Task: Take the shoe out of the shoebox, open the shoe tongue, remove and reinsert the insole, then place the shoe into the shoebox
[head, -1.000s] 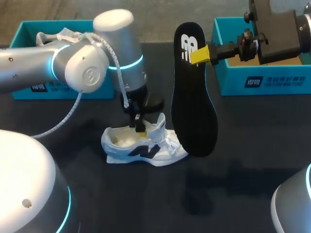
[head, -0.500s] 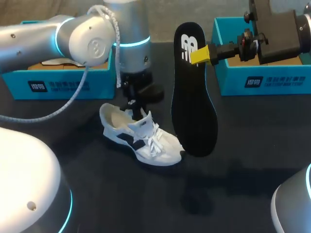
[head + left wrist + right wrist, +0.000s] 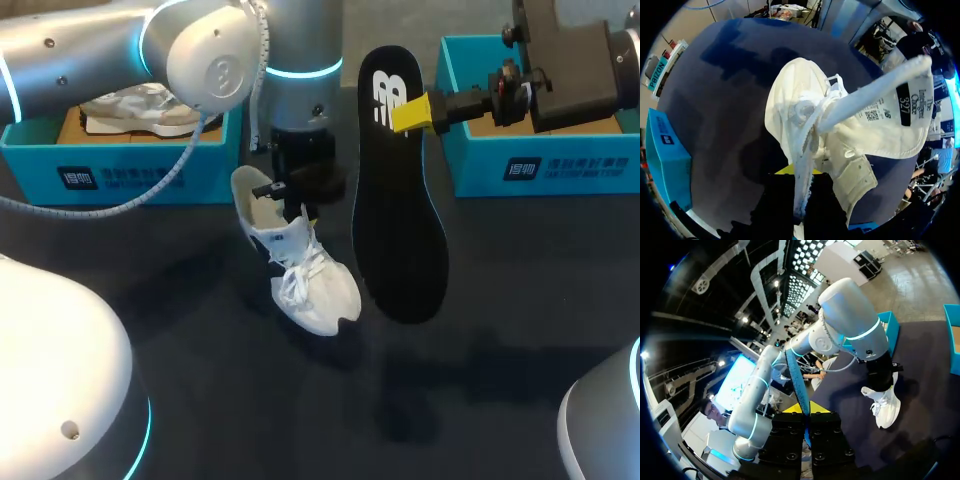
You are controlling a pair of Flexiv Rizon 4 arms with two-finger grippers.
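**Two claws, one shoe apart: sneaker and insole held over the bench**

The left claw is clamped on the white shoe. In its wrist view the dark fingers sit on either side of a strip of the upper beside the laces, with a yellow tip just showing on each side of it. The tongue is pulled open and stands away from the shoe's mouth, label side out. From overhead the shoe hangs slanted under the claw, heel up near the fingers and toe pointing down toward the near edge of the bench. Whether the toe touches the dark surface cannot be told.

Just beside the shoe, on its right, the black insole hangs upright with its heel end on top. The right claw pinches it from both faces near that end, and the right wrist view shows the insole edge-on between the fingers. Shoe and insole are close but not touching.

At the far left of the bench, behind the left arm, stands a teal shoebox with a second pale shoe lying inside. A matching teal box stands at the far right, under the right arm.
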